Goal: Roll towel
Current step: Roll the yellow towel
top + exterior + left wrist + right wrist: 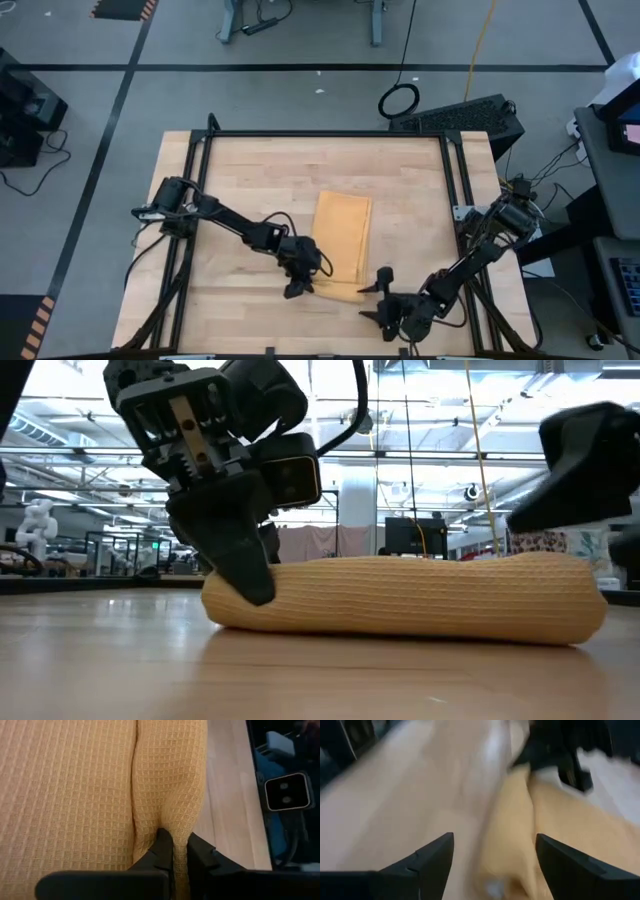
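Apparently pinching towel (165,780) roll, left tool (179,851), right tool (492,851) spread

Wood table (240,180) w/ part-rolled yellow towel (343,232) on it.

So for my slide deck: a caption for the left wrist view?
Left pincer shut on the rolled edge of the yellow towel.

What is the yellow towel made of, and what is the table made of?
The towel looks like soft woven cloth, maybe cotton: it has a little square waffle pattern and bends into a puffy roll. The table looks like pale wood: you can see strips and grain, with a smooth, slightly shiny top.
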Controlling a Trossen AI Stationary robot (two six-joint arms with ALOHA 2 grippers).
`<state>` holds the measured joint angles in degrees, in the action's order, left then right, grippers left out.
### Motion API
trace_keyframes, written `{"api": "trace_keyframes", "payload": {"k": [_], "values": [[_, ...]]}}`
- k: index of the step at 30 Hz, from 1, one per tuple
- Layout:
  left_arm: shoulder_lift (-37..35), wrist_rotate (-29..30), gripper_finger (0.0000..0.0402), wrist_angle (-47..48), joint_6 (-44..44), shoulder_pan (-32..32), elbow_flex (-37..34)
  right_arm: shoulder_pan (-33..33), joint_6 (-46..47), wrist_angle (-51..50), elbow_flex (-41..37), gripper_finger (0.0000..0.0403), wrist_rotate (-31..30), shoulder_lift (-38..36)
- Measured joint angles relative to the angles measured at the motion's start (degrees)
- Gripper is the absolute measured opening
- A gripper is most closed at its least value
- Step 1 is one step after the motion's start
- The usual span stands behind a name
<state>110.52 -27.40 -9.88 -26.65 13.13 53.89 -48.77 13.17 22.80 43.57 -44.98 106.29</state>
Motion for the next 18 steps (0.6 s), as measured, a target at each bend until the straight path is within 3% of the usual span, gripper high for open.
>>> {"api": "trace_keyframes", "payload": {"k": [8,13,18], "values": [[0.00,-4.52,0.0026,-0.42,-3.06,-1.59,0.00,2.47,-9.34,14.65,0.07,0.0271,-0.67,6.86],[0.00,-4.78,0.0026,0.75,-3.65,-1.64,0.00,4.85,-4.56,13.85,0.07,0.0255,-2.83,8.27],[0.00,-4.69,0.0026,1.28,-4.59,-1.81,0.00,6.01,-0.08,13.03,0.07,0.0203,-0.99,8.27]]}}
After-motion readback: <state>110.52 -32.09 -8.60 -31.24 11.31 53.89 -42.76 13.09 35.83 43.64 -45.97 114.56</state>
